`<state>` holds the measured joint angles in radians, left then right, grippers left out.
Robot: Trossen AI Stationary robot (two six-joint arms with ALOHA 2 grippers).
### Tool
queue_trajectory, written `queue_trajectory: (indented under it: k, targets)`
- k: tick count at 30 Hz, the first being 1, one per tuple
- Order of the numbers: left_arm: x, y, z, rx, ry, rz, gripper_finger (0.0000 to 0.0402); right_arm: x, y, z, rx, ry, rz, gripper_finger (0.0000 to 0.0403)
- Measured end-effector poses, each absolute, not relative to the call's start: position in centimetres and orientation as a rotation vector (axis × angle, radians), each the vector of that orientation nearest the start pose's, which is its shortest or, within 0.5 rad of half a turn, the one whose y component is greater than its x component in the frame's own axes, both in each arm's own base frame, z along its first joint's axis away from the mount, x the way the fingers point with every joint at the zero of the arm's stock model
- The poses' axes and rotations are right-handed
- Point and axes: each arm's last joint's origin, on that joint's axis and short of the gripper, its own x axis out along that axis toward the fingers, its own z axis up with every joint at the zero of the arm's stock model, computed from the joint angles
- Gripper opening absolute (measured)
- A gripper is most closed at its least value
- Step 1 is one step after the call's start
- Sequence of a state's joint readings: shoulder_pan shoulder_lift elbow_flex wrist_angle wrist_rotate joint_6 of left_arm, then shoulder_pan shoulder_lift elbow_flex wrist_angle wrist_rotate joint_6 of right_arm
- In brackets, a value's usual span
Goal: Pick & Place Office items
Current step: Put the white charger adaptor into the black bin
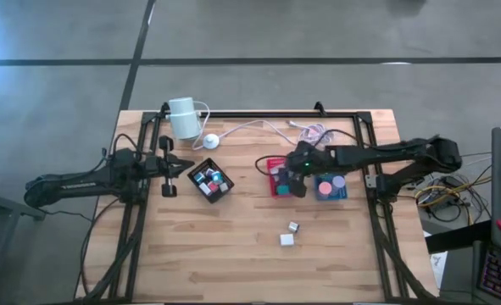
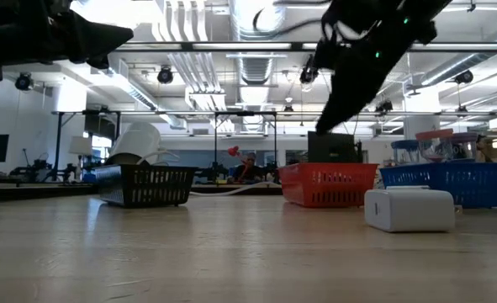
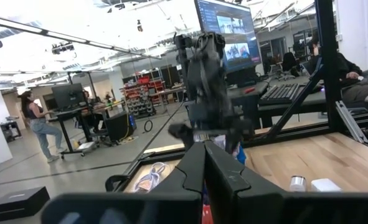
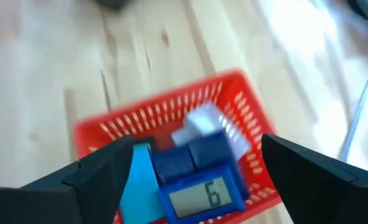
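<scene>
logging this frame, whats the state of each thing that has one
right tool: open, over the red tray
left tool: shut, empty, left of the black tray
red plastic mesh tray: upright, holding blue pieces
black mesh tray: upright, holding small pieces
blue mesh tray: upright, holding round pieces
two small white pieces: loose on the table

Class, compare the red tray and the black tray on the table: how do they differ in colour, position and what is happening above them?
The red tray sits near the table's middle; the black tray lies further left. The right gripper hangs open over the red tray; nothing hangs over the black tray. Both are small mesh baskets holding small items.
</scene>
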<state>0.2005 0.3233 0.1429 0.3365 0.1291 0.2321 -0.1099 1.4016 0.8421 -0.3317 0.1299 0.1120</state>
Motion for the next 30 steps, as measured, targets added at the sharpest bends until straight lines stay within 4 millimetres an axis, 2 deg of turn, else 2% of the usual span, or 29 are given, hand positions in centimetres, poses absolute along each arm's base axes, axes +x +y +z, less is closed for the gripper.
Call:
queue_trajectory:
  k: [3, 8, 12, 17, 21, 25, 30]
  targets:
    - [11.5, 2.0, 21.7, 0.256, -0.137, 0.088, 0.0014, 26.4, -2.9, 22.9, 0.066, 0.776, -0.246, 0.0329]
    - [11.6, 2.0, 21.5, 0.212, -0.127, 0.084, 0.0014, 23.8, -1.7, 25.8, 0.016, 0.554, -0.181, 0.0293]
    - [11.5, 2.0, 21.5, 0.17, -0.129, 0.081, 0.0013, 20.9, -1.0, 26.6, -0.008, 0.394, -0.146, 0.025]
    - [11.6, 2.0, 21.6, 0.171, -0.13, 0.076, 0.0009, 17.3, -0.7, 26.2, -0.008, 0.175, -0.104, 0.0191]
    - [11.6, 2.0, 21.5, 0.167, -0.126, 0.075, 0.001, 15.0, -0.5, 24.9, -0.03, 0.037, -0.05, 0.0148]
    - [11.9, 2.1, 21.4, 0.171, -0.106, 0.118, 0.0008, 13.5, -0.4, 23.2, -0.027, -0.039, -0.055, 0.0105]
    - [12.6, 2.6, 20.9, 0.173, -0.048, 0.205, 0.0006, 12.5, -0.4, 21.6, -0.023, -0.085, -0.052, 0.0054]
